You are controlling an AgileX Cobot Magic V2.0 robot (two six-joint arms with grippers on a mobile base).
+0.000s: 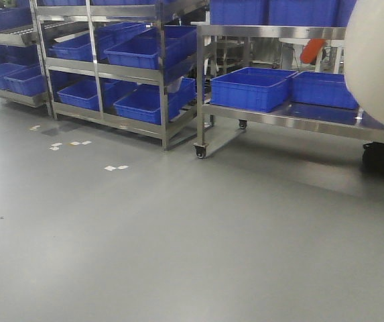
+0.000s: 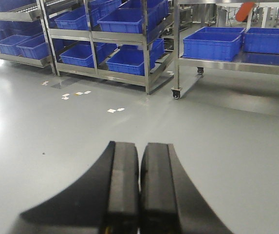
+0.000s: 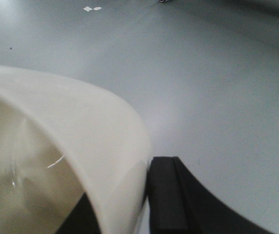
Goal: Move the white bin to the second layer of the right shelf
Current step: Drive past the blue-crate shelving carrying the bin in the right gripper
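While the right gripper [image 3: 129, 195] was clamped on the rim of the white bin [image 3: 81, 122], with one black finger [image 3: 166, 195] outside the wall and the other just showing inside, the left gripper [image 2: 140, 151] hung with its jaws pressed together on nothing above the bare grey floor [image 2: 227, 146]. The bin was held aloft at the robot's right, filling the upper right corner of the front view. It was well apart from the steel racks [image 1: 161, 74] loaded with blue crates [image 1: 252, 87].

The hold was a one-sided pinch on a smooth, glossy wall, so a jolt of the base or a quick swing could probably let the tub pivot or slip out. Its bulk also hid part of the front view, and a corner might clip a rack post.

The tub looked cream-white, thick-lipped and rounded, and empty inside save for faint scuffs.
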